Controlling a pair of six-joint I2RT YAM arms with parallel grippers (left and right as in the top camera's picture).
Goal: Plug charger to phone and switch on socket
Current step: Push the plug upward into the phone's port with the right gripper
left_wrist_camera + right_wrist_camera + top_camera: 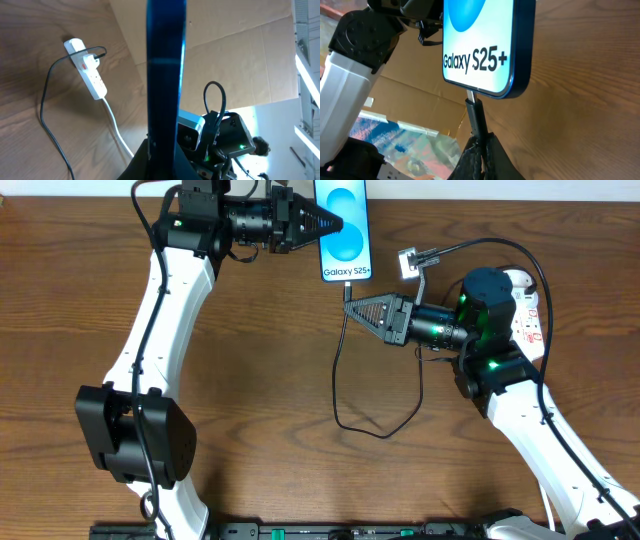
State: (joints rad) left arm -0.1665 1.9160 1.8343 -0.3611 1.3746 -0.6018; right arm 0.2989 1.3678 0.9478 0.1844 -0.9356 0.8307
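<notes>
Phone (343, 225) is held at the far edge of the desk (250, 360), screen up, one long side pinched in the clenched left hand (328, 224). The charger (476, 116) is gripped at its plug by the clenched right hand (350, 304), the tip set against the phone's lower port, and its cable is looped across the desk. The socket (527, 300) is seen beside the right arm.
</notes>
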